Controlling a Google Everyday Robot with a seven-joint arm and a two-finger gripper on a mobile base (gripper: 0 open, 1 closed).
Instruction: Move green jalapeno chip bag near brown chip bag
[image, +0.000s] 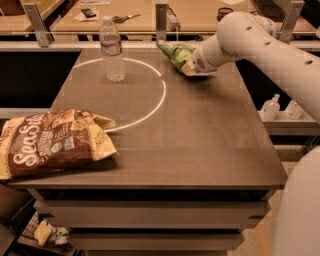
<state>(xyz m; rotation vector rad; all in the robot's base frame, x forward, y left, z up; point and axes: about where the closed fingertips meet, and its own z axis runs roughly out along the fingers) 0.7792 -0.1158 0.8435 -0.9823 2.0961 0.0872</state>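
1. Brown chip bag (52, 144): lies flat at the table's (210, 145) front left corner, its left end overhanging the edge.
2. Water bottle (112, 49): clear, capped, upright at the far left, standing on the white circle (161, 97) marked on the tabletop.
3. Green jalapeno chip bag (175, 53): at the far edge near the middle, tilted, one end pointing up and left, well apart from the brown bag.
4. Gripper (191, 68): at the far edge, just right of the circle, clamped on the green bag's pale right end.
5. White arm (265, 47): reaches in from the right.
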